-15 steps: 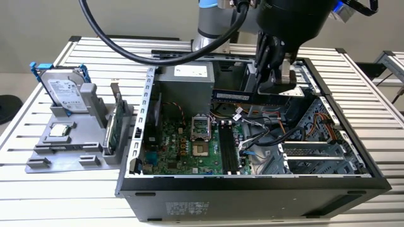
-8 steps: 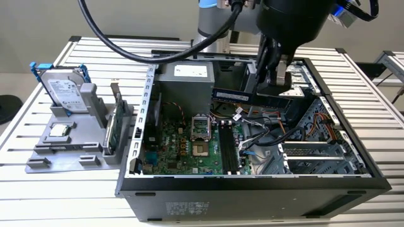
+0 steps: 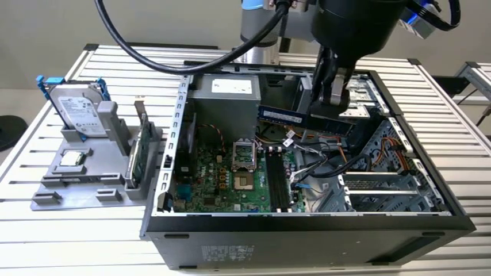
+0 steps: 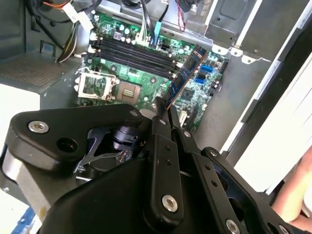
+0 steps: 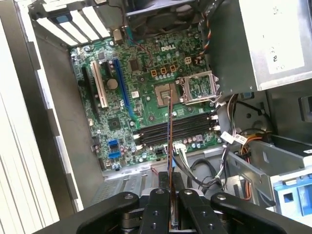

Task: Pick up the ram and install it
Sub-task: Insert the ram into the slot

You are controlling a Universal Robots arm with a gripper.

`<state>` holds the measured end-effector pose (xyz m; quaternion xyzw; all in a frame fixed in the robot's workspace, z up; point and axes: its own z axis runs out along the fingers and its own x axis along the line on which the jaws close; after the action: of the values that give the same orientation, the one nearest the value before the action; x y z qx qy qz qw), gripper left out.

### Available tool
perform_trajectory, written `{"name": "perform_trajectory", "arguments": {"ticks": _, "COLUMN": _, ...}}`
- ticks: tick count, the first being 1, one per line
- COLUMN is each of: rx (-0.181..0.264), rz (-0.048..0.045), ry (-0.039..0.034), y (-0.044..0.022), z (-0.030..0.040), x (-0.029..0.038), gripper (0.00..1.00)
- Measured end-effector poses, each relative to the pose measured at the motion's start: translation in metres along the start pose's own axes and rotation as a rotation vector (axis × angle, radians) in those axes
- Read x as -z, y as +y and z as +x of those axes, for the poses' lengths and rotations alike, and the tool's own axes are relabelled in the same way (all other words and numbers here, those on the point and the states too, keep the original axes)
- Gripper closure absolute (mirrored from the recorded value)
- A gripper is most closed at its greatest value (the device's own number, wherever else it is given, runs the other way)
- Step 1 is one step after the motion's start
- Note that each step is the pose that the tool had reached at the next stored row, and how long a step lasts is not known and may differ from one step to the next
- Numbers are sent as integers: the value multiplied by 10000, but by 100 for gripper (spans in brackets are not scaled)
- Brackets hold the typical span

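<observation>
Clamping the ram (image 3: 281, 115) firmly in my gripper (image 3: 327, 109), I should line it up along the memory slots (image 3: 277, 178), at six o'clock from it in the exterior view.

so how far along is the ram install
Pickup looks done: the gripper is shut on the ram, holding it in the air above the open case. Installing is left: the black memory slots on the motherboard are empty, and the stick hangs clear of them, not seated.
</observation>
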<state>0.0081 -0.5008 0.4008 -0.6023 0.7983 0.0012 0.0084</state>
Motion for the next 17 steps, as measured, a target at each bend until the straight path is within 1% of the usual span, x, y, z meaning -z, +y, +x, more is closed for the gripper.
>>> {"name": "perform_trajectory", "arguments": {"ticks": 12, "rx": -1185, "rz": 17, "ry": 7, "y": 1, "z": -3, "x": -24, "gripper": 100}}
{"name": "perform_trajectory", "arguments": {"ticks": 17, "rx": -1587, "rz": 23, "ry": 12, "y": 2, "z": -5, "x": -31, "gripper": 100}}
